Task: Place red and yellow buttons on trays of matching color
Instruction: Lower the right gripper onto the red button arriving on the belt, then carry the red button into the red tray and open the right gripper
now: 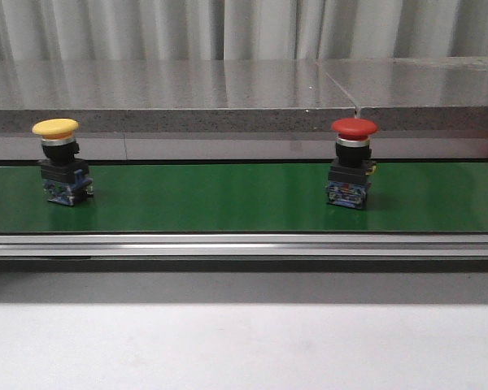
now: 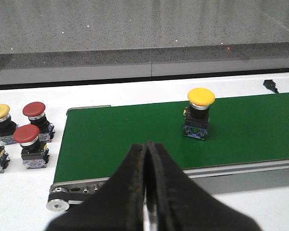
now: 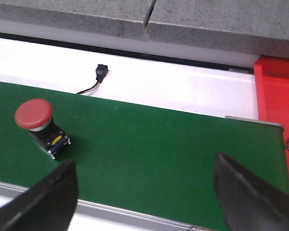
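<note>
Risk lies in the tall, top-heavy buttons: a pad brushing a cap could tip one over on the green belt (image 1: 228,199). The left gripper (image 2: 146,192), jaws pressed together, hangs short of the yellow button (image 2: 199,113) ahead. The right gripper (image 3: 144,192), spread wide, has the red button (image 3: 38,125) just beyond 1 finger (image 3: 48,197).

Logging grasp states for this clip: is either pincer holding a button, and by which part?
Nothing is held. The left pincer is shut on nothing; the right pincer is open. Both buttons stand free on the belt.
</note>
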`<action>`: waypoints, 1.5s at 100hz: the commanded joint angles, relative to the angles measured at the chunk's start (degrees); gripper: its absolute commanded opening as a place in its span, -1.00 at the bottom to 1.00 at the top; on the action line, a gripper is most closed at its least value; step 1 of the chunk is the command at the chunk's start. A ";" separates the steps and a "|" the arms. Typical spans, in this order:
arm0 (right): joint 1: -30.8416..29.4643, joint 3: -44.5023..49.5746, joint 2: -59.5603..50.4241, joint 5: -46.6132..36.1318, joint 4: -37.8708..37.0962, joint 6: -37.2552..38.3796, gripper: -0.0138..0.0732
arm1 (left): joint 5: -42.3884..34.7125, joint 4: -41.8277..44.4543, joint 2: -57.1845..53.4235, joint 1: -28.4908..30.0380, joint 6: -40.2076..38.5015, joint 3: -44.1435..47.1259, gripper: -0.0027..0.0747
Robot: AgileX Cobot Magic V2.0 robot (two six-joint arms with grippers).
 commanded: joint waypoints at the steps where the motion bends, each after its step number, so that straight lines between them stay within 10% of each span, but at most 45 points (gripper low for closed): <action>1: 0.15 -1.57 -0.49 -3.54 0.49 -0.35 0.79 | -4.08 0.33 0.55 -0.39 -0.25 -1.44 -0.98; 61: 0.45 -12.13 19.61 10.25 5.46 -7.98 0.78 | -4.08 0.33 0.55 -0.39 -0.25 -1.44 -0.98; 124: 4.07 -21.05 38.22 5.79 10.64 -14.83 0.77 | -4.08 0.33 0.55 -0.39 -0.25 -1.44 -0.98; 150: 4.07 -21.92 40.37 8.03 10.64 -13.72 -0.13 | -4.08 0.33 0.55 -0.39 -0.25 -1.44 -0.98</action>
